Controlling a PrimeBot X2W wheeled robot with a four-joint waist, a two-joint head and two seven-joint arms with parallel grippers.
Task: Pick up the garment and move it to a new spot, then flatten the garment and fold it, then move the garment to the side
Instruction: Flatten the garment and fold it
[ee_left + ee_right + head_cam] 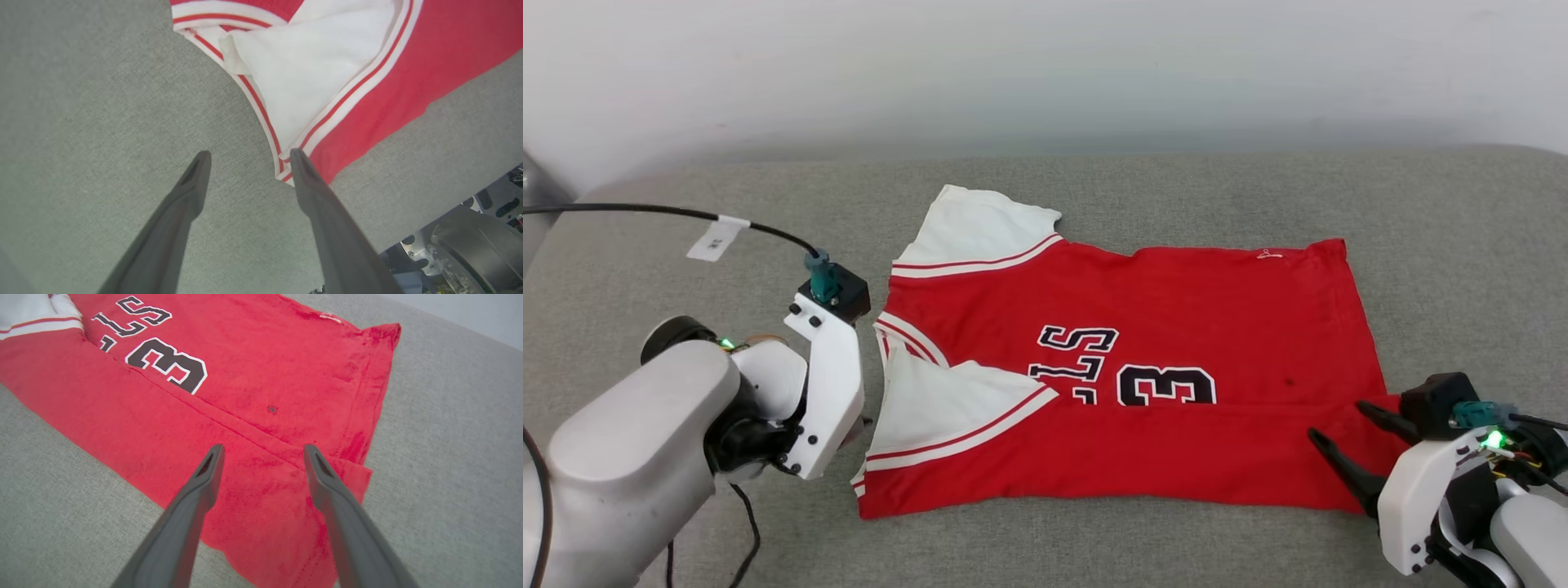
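The garment lies spread on a grey cushioned surface, collar end to the left. Its near long side is folded up over the front and covers the lower part of the black letters and number. A white sleeve rests on that fold. My left gripper is open just off the garment's near left corner, one fingertip at the striped sleeve trim. My right gripper is open over the near right corner. In the right wrist view its fingers hover above the folded red cloth, holding nothing.
A white wall rises behind the grey surface. A black cable with a white tag runs to my left wrist. Part of my base shows past the surface's near edge. Bare grey fabric surrounds the garment.
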